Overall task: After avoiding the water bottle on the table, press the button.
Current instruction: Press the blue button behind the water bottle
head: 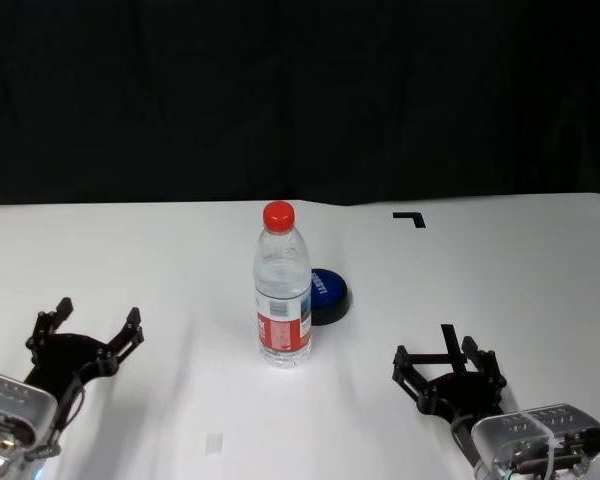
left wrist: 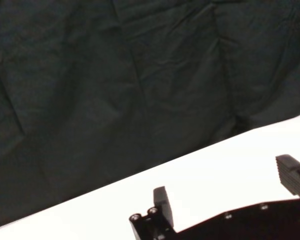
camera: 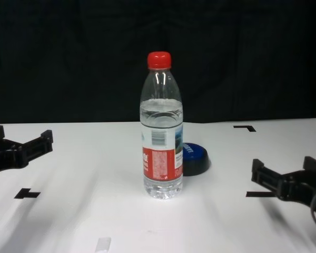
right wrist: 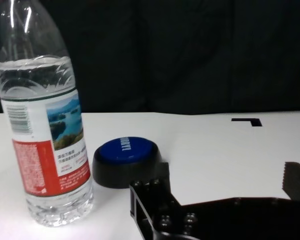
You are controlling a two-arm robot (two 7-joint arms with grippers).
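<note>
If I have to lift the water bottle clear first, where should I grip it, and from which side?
Grip the water bottle around its straight labelled body, probably low on the label, coming in level from the robot's right with the open right gripper. It stands upright, and the tapered shoulder and small red cap give a poorer hold. Keep to the near side, because the button sits just behind it on the right.

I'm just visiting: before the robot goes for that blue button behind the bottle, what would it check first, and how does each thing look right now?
1. Water bottle upright, cap on: ok.
2. Button in sight, nothing on top: ok, though the bottle partly hides it in the chest view.
3. Bottle touching button: cannot tell.
4. Right tool open and empty, over the table near the right edge: ok.
5. Right tool's path to the button avoids the bottle: probably ok, the right wrist view shows the button unblocked.
6. Left tool open, parked at the left: ok.
</note>
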